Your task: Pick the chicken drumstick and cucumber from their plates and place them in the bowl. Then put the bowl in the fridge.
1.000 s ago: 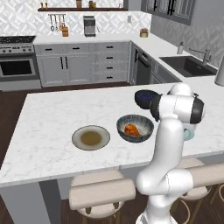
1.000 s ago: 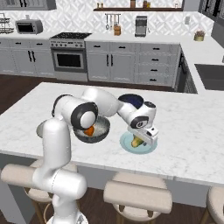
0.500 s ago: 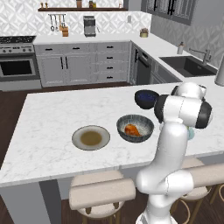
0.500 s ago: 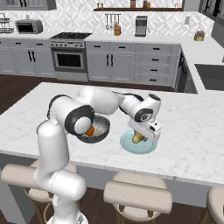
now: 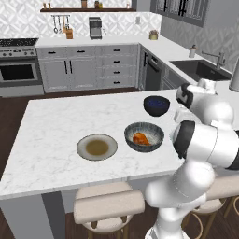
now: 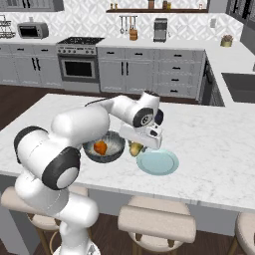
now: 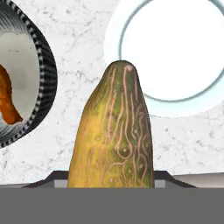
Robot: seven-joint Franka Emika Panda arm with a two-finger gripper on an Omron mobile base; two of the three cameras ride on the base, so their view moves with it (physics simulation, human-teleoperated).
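On the left of the counter point(image 5: 56, 126) sits the beige plate point(image 5: 97, 147), bare of food. Next to it is the grey bowl point(image 5: 144, 136), and the chicken drumstick point(image 6: 100, 147) already lies inside it, an orange-brown lump against the pale inside. Behind the bowl stands a smaller dark blue bowl point(image 5: 156, 105), which is no part of the job.

Further right, the hand point(image 6: 137, 147) hangs above the counter between the grey bowl and the pale blue plate point(image 6: 157, 162), which is bare. The hand is pinching the cucumber point(image 7: 115, 131): in the hand view it stands up from between the fingers, blunt tip pointing away, over bare marble with the bowl's rim to one side and the blue plate to the other. It is clear of both, so it looks lifted and on its way to the bowl.

The cucumber looks short, stubby and stiff, probably light, so it should not bend or sag in the grip. Its skin seems smooth and it tapers toward the tip, so it could slide or swivel if squeezed near that end; the thick lower body, where the hand has it now, is the safer place to hold. It needs only a short carry and a low release over the bowl, beside the drumstick and not on top of it.
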